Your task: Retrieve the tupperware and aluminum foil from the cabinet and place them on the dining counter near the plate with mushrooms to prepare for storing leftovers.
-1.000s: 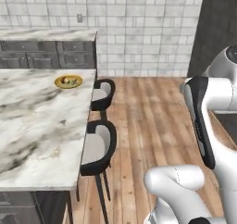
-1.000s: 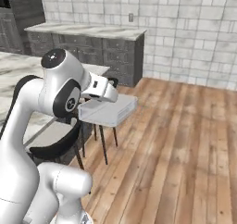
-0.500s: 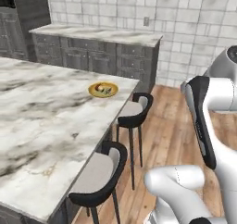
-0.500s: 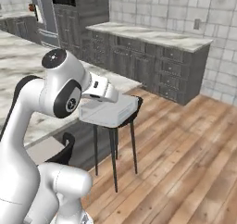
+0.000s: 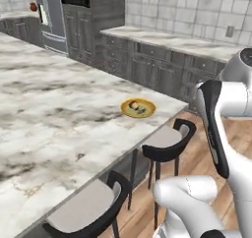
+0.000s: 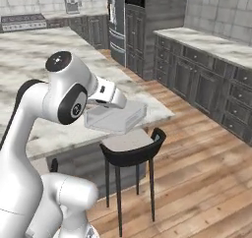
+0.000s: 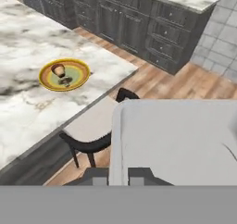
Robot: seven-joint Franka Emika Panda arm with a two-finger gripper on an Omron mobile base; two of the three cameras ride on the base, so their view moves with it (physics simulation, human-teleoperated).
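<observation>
Base has driven on along the dining counter (image 5: pixel 59 133); plate with mushrooms (image 5: pixel 138 107) now nearer. Gripper (image 7: pixel 120 176) clamped shut on the tupperware (image 6: pixel 115 116), carried above a stool (image 6: pixel 133 151) beside the counter edge. Tupperware not yet set down; aluminum foil probably left to fetch.

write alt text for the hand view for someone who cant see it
The gripper holds a pale translucent tupperware by its edge, above a black stool beside the marble dining counter. A yellow plate with mushrooms sits on the counter to the upper left, with dark base cabinets behind.

Glossy white rounded arm (image 6: pixel 29 133) links, black bands at joints, dark round joint cap.
</observation>
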